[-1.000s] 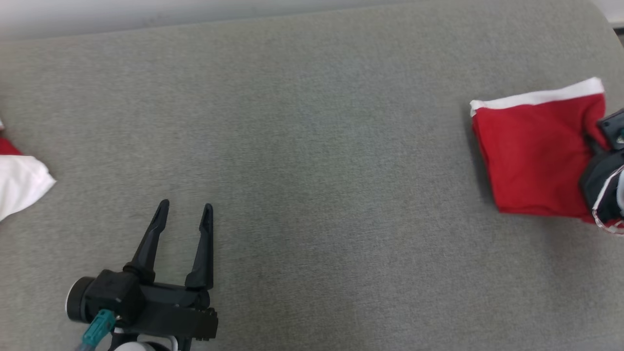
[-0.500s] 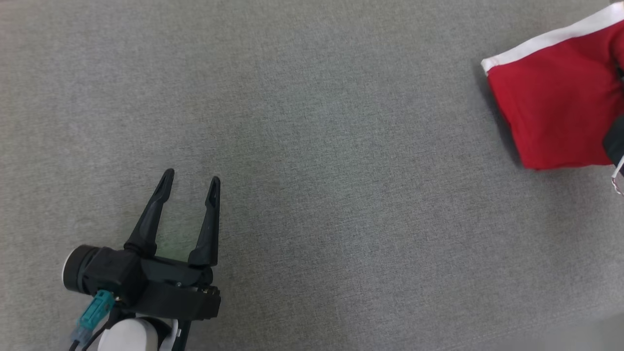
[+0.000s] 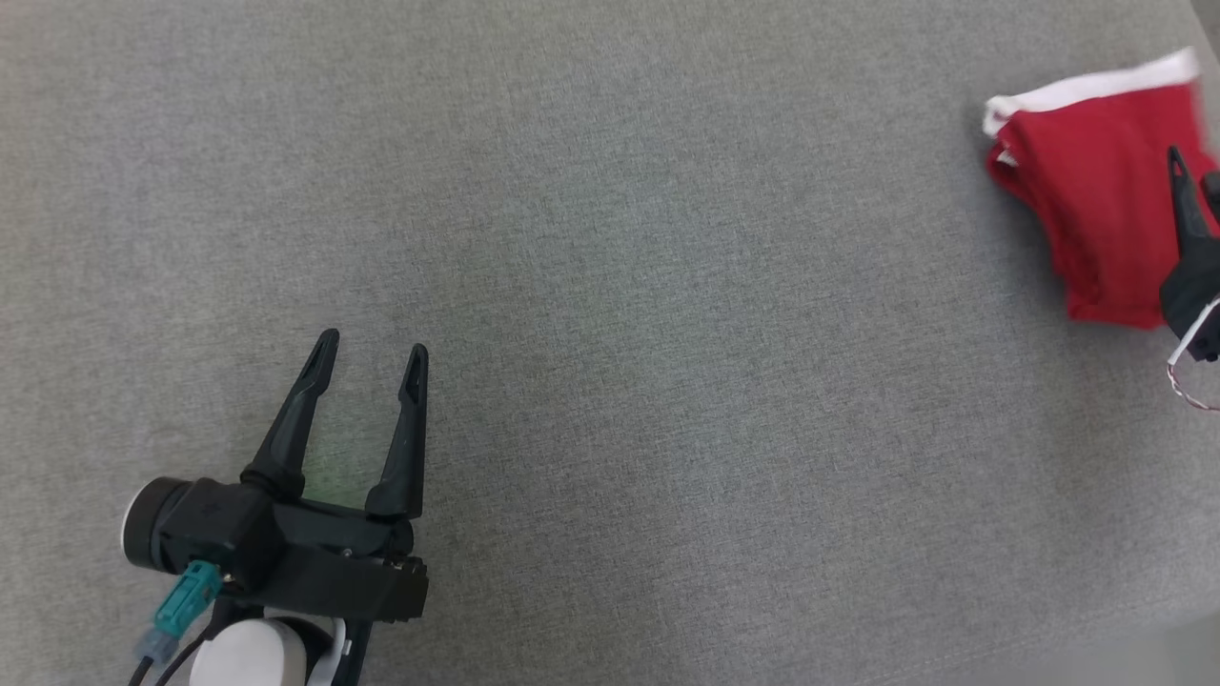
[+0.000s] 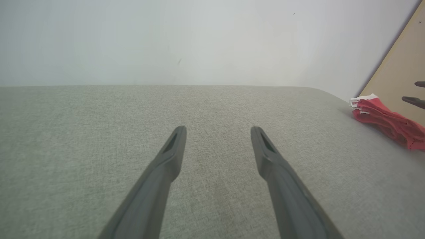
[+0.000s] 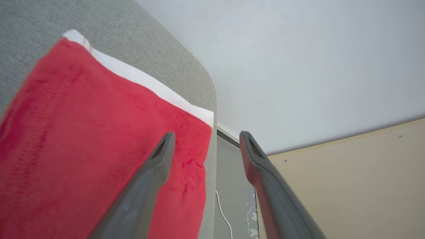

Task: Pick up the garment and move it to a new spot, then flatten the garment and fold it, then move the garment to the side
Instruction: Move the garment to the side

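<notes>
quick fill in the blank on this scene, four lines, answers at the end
The folded red garment has a ___ band along one edge.
It lies on a ___ fabric surface.
The right claw, fingers apart by the garment's edge, is ___.
The left claw holds ___.
Missing words: white; grey; open; nothing.

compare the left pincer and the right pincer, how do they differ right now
The left pincer hangs over bare grey fabric, far from the garment; the right pincer is over the garment's edge, by the fabric's right side. In the head view the left pincer shows whole, while the right pincer is cut off by the frame. Both are open and empty.
</notes>
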Tool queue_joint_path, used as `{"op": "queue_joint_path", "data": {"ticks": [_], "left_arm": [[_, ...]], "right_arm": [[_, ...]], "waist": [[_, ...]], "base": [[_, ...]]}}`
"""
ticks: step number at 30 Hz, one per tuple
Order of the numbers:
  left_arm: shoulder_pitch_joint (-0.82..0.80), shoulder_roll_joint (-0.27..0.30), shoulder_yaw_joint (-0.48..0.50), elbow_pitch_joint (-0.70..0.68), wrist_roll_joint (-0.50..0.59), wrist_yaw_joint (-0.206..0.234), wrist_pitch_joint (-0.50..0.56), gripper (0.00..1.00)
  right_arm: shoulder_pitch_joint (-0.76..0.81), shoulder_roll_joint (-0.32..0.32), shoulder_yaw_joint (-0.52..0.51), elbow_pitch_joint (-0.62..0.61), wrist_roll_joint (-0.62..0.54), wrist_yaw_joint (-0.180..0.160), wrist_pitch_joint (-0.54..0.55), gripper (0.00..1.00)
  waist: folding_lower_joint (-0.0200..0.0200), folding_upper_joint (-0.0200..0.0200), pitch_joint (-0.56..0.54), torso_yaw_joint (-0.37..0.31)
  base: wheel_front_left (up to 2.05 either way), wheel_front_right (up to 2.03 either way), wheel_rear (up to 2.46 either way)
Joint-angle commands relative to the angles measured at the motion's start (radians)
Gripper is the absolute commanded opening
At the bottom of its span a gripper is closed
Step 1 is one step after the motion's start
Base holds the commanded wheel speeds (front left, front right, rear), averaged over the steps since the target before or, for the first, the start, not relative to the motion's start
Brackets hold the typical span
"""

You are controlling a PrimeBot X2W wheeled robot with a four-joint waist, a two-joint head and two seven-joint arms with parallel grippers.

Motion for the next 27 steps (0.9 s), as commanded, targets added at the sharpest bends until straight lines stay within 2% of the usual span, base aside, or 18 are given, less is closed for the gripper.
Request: {"op": "queue_joint_path", "data": {"ticks": [1,6,9,12,16,21,27], "left_arm": [[-0.013,-0.002,0.003,0.005,-0.005,0.001,0.0,1.0],[0.014,-0.015,0.016,0.023,-0.015,0.001,0.0,1.0],[0.042,-0.023,0.038,0.034,-0.02,0.002,0.0,1.0],[0.076,-0.031,0.064,0.043,-0.019,0.006,0.0,1.0],[0.136,-0.038,0.098,0.057,-0.02,0.016,0.0,1.0],[0.215,-0.043,0.136,0.068,-0.031,0.03,0.0,1.0],[0.295,-0.045,0.162,0.081,-0.029,0.056,0.0,1.0]], "right_arm": [[0.019,0.007,-0.018,-0.005,-0.003,-0.003,-0.008,1.0],[0.08,0.067,-0.114,-0.025,0.015,-0.003,-0.044,1.0],[0.127,0.13,-0.17,-0.059,0.048,-0.003,-0.076,1.0],[0.184,0.2,-0.18,-0.094,0.109,-0.003,-0.105,1.0],[0.265,0.262,-0.14,-0.148,0.202,-0.003,-0.126,1.0],[0.384,0.328,-0.07,-0.223,0.376,-0.003,-0.128,1.0],[0.525,0.375,0.016,-0.334,0.466,-0.003,-0.117,1.0]], "waist": [[-0.0001,-0.0001,-0.015,0.008],[-0.0001,-0.0001,-0.072,0.029],[-0.0001,-0.0001,-0.121,0.037],[-0.0001,-0.0001,-0.175,0.043],[-0.0001,-0.0001,-0.257,0.053],[-0.0001,-0.0001,-0.35,0.07],[-0.0001,-0.0001,-0.431,0.09]], "base": [[0.0,0.0,0.0],[0.0,0.0,0.0],[0.0,0.0,0.0],[0.0,0.0,0.0],[0.0,0.0,0.0],[0.0,0.0,0.0],[0.0,0.0,0.0]]}}
